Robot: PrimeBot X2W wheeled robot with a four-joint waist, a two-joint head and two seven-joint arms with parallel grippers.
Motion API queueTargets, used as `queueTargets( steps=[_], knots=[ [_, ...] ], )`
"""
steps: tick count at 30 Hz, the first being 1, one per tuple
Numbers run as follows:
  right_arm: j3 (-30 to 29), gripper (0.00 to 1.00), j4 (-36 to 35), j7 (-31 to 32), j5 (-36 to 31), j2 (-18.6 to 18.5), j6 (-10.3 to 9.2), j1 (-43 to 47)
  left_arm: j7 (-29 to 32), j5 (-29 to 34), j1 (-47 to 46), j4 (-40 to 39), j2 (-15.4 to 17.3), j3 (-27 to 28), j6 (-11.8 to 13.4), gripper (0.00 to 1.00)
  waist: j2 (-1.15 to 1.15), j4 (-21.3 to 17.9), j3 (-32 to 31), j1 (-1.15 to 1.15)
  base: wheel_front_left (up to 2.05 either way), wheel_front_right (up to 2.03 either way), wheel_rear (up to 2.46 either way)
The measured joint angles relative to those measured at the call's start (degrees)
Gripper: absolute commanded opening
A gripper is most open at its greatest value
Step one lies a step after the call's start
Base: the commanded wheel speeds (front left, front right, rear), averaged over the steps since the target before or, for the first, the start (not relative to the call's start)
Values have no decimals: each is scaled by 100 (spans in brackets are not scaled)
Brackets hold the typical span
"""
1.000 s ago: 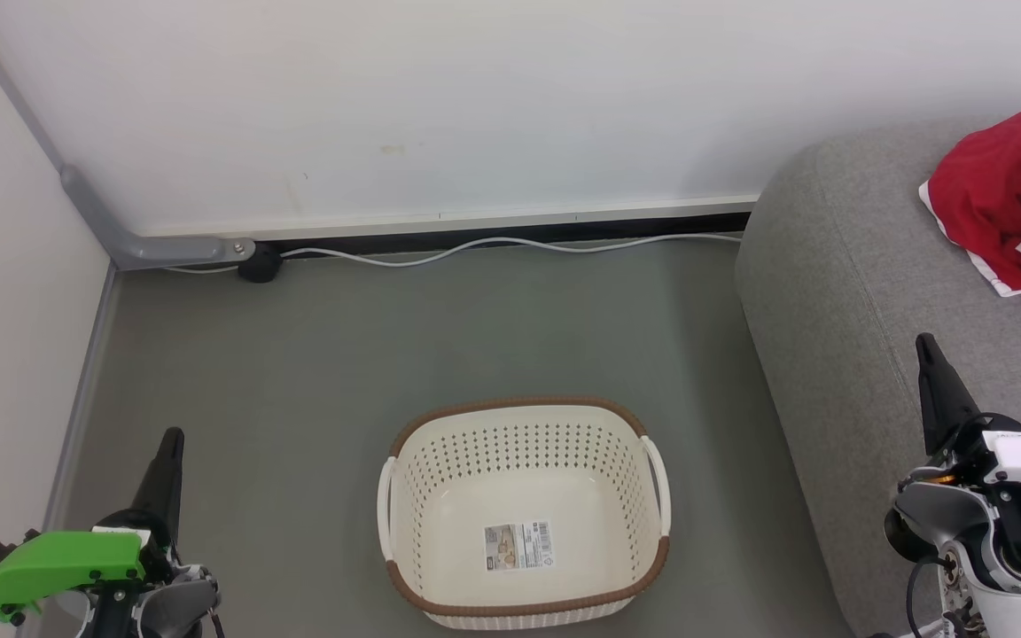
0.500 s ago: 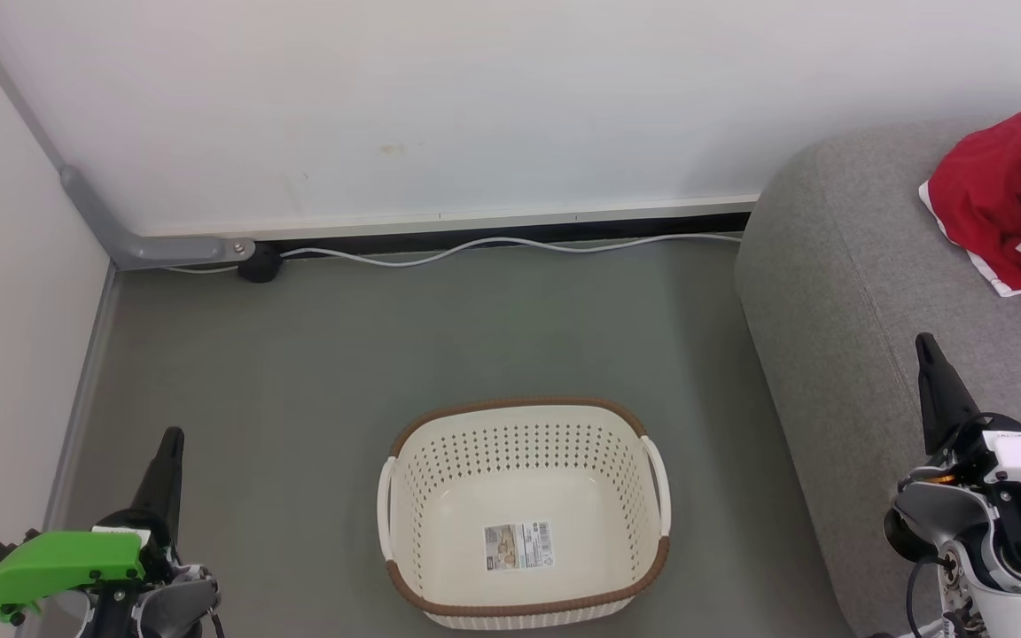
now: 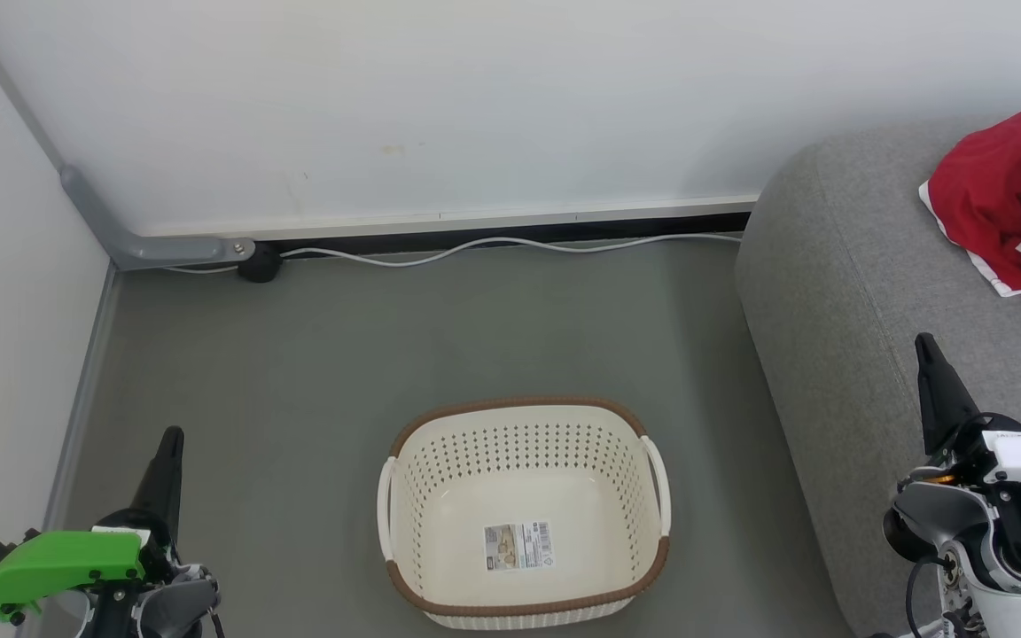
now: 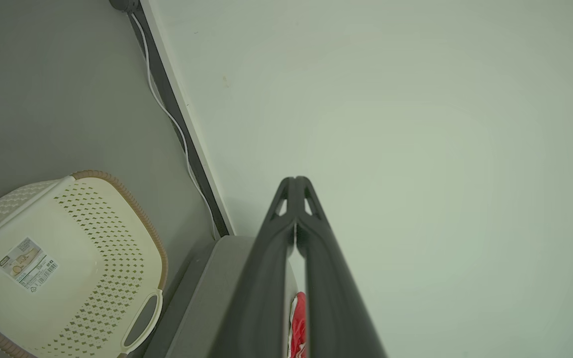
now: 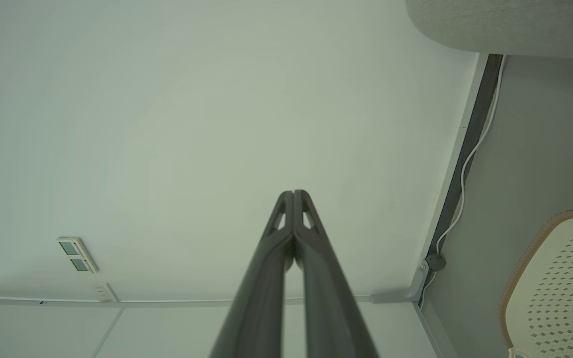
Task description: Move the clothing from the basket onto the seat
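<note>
Both pairs of jaws are seen pressed together, tip to tip, and nothing is held in them. At the near left, the left gripper (image 3: 172, 439) is pointed away over the floor (image 3: 298, 354). To its right, in the middle, the basket (image 3: 519, 406) is set on the floor with its long side running left to right — just a small label (image 3: 518, 545) is seen inside it. At the near right, the right gripper (image 3: 925, 346) is held up near the seat's edge. The seat (image 3: 838, 292) is found on the right, and the clothing (image 3: 998, 195) is bunched on it, far and to the right of the right gripper. That gripper is much nearer to it than the left one. The clothes are still left to be lifted, so the job is judged not done — a reach seems needed.
</note>
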Motion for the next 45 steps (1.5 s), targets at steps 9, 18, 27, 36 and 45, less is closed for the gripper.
queueTargets(
  steps=[9,18,27,36,45],
  knots=[
    [1,0,-2,0,0,0,0,1,-1,0,0,-1,0,0,0,0,0,0,0,0,0,0,0],
    [2,0,-2,0,0,0,0,1,0,0,0,-8,0,1,0,0,0,0,0,0,0,0,0],
    [4,0,-3,-1,1,0,0,1,-1,0,0,-10,0,1,0,0,0,0,0,0,0,0,0],
    [5,0,-4,-1,1,0,0,2,0,0,0,-11,0,1,0,0,0,0,0,0,0,0,0],
    [7,0,-4,-1,1,0,0,2,0,0,0,-12,0,1,0,0,0,0,0,0,0,0,0]
  ],
)
